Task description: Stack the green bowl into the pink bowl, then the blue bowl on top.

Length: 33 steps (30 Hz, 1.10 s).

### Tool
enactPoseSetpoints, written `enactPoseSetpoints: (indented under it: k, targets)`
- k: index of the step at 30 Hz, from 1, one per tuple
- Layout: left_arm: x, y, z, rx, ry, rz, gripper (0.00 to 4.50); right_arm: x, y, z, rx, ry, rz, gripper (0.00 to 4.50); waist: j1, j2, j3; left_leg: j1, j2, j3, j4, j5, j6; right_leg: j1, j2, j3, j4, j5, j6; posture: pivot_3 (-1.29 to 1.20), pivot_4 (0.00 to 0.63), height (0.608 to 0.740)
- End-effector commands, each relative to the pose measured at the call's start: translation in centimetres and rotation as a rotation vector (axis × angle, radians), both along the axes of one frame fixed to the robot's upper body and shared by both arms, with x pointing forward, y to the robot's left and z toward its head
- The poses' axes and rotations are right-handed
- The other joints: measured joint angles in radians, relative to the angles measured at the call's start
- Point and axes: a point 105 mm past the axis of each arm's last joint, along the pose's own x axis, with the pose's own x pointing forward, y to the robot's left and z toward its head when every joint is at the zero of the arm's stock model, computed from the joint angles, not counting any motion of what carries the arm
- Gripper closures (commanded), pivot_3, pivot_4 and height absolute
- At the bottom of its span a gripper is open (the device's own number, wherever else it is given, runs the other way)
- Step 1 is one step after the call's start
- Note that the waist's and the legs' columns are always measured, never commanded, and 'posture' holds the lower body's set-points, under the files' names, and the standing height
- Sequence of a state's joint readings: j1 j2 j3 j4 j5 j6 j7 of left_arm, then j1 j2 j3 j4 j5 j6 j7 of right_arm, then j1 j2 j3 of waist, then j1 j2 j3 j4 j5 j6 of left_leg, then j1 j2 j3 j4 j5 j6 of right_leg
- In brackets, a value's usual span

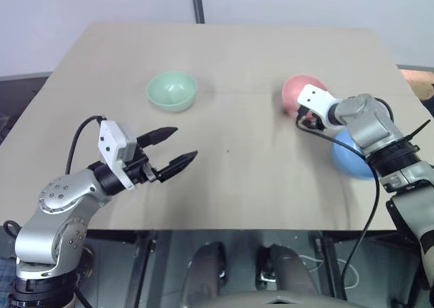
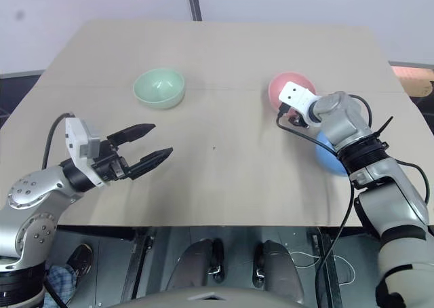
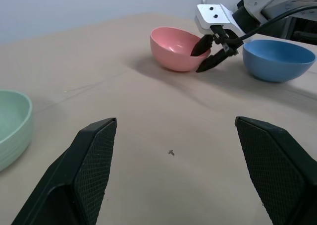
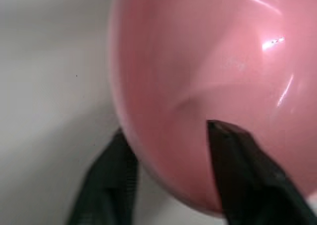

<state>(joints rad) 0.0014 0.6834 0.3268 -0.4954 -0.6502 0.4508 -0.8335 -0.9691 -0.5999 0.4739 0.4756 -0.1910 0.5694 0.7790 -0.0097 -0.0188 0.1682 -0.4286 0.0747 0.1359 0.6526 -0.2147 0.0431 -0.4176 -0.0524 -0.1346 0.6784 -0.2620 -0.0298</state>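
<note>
Pinching the rim of the pink bowl (image 1: 298,91) is what the right gripper (image 3: 208,55) is up to: one finger sits inside the bowl, the other down the outside wall, so the wall is between them. The right wrist view shows the same thing up close. I'd call it closing on the rim rather than a firm clamp; hard to say whether it has bitten fully.

To do this step well, I think the grip needs to seat deep enough on the rim that the smooth plastic doesn't tip or skate away. Odd choice, too, since the task wants green going into pink, so my guess is pink is being repositioned or steadied. Keep any move low and slow, and mind the blue bowl (image 1: 352,159), which sits right under that arm at the right edge of the frame, just beside pink.

The left gripper (image 1: 171,150) hangs lower left in the head view, fingers spread wide, holding nothing. The green bowl (image 1: 172,91) sits upright, upper left of centre, well apart from the other two.

Count:
- bowls: three (one green, one pink, one blue), none stacked yet
- grippers: two
- table (image 1: 230,199): one, tan top, with a tiny dark speck (image 3: 171,152) near the middle
</note>
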Motion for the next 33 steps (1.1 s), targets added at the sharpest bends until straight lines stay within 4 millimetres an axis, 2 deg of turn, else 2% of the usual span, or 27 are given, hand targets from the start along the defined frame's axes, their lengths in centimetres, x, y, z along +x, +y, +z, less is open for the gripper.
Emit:
enactPoseSetpoints:
  k: [1, 2, 6, 9, 11, 13, 15, 18, 20, 23, 28, 33]
  targets:
    - [-0.2, -0.4, 0.3, 0.004, -0.03, -0.014, 0.44, 0.3, 0.5, 1.6, -0.033, -0.058, 0.043, 4.05, -0.002, 0.0, 0.0, 0.0, 0.0, 0.0, 0.0, 0.0, 0.0, 0.0, 0.0, 0.0, 0.0, 0.0, 0.0, 0.0, 0.15, 0.74]
    - [-0.2, -0.4, 0.4, 0.003, -0.03, -0.015, 0.44, 0.3, 0.6, 1.7, -0.04, -0.063, 0.05, 4.41, -0.003, 0.0, 0.0, 0.0, 0.0, 0.0, 0.0, 0.0, 0.0, 0.0, 0.0, 0.0, 0.0, 0.0, 0.0, 0.0, 0.15, 0.74]
    - [-0.2, -0.3, 0.3, 0.003, -0.027, -0.015, 0.44, -0.2, 1.5, 2.2, -0.068, -0.083, 0.125, 4.41, -0.003, 0.001, 0.001, 0.0, 0.0, 0.0, 0.0, 0.0, 0.0, 0.0, 0.0, 0.0, 0.0, 0.0, 0.0, 0.0, 0.15, 0.74]
    - [-0.2, -0.4, 0.3, 0.002, -0.024, -0.02, 0.44, -1.7, 2.9, 2.7, -0.129, -0.11, 0.24, 4.41, -0.003, 0.002, 0.001, 0.0, 0.0, 0.0, 0.0, 0.0, 0.0, 0.0, 0.0, 0.0, 0.0, 0.0, 0.0, 0.0, 0.15, 0.74]
    - [-0.2, -0.4, 0.2, 0.002, -0.019, -0.022, 0.44, -3.3, 4.7, 3.2, -0.177, -0.139, 0.347, 4.41, -0.002, 0.002, 0.001, 0.0, 0.0, 0.0, 0.0, 0.0, 0.0, -0.001, 0.0, 0.0, 0.0, 0.0, 0.0, 0.0, 0.15, 0.74]
    - [-0.2, -0.5, 0.1, 0.003, -0.013, -0.025, 0.44, -5.4, 7.1, 3.4, -0.169, -0.142, 0.444, 4.41, -0.003, 0.002, 0.001, 0.0, 0.0, 0.0, 0.0, 0.0, 0.0, -0.001, 0.0, 0.0, 0.0, -0.001, 0.001, 0.0, 0.15, 0.74]
    - [-0.2, -0.5, 0.0, 0.004, -0.009, -0.028, 0.44, -7.0, 8.7, 3.3, -0.152, -0.134, 0.496, 4.41, -0.005, 0.002, 0.001, 0.0, 0.0, 0.0, 0.0, 0.0, 0.0, -0.001, 0.0, 0.0, 0.0, -0.002, 0.003, 0.0, 0.15, 0.74]
    - [-0.2, -0.5, -0.2, 0.004, -0.002, -0.035, 0.44, -9.9, 11.8, 2.3, -0.078, -0.087, 0.557, 4.41, -0.004, 0.002, 0.001, 0.0, 0.001, 0.0, 0.0, 0.0, 0.0, -0.001, 0.0, 0.0, 0.001, -0.002, 0.003, 0.0, 0.15, 0.74]
    - [-0.2, -0.6, -0.3, 0.004, -0.001, -0.037, 0.44, -10.5, 13.0, 1.5, -0.029, -0.061, 0.54, 4.41, -0.003, 0.002, 0.001, 0.0, 0.001, 0.0, 0.0, 0.0, 0.0, -0.001, 0.0, 0.0, 0.001, -0.002, 0.003, 0.0, 0.15, 0.74]
    - [-0.2, -0.6, -0.4, 0.003, 0.002, -0.039, 0.44, -10.5, 14.2, 0.6, -0.038, -0.064, 0.521, 4.41, -0.001, 0.002, 0.001, 0.0, 0.0, 0.0, 0.001, 0.0, 0.0, 0.0, 0.0, 0.0, 0.001, -0.002, 0.003, 0.0, 0.15, 0.74]
    - [-0.2, -0.7, -0.6, 0.001, 0.013, -0.041, 0.44, -10.9, 15.2, -0.7, -0.187, -0.102, 0.585, 4.41, -0.003, 0.002, 0.001, 0.0, 0.0, -0.001, 0.001, 0.0, 0.0, -0.001, -0.001, -0.001, 0.001, -0.002, 0.003, 0.0, 0.15, 0.74]
    - [-0.2, -0.5, -0.5, 0.005, 0.012, -0.038, 0.44, -12.2, 14.8, -1.9, -0.264, -0.056, 0.646, 4.41, -0.004, 0.002, 0.001, 0.0, 0.0, -0.001, 0.001, 0.0, 0.0, -0.001, 0.0, -0.001, 0.001, -0.002, 0.003, 0.0, 0.15, 0.74]
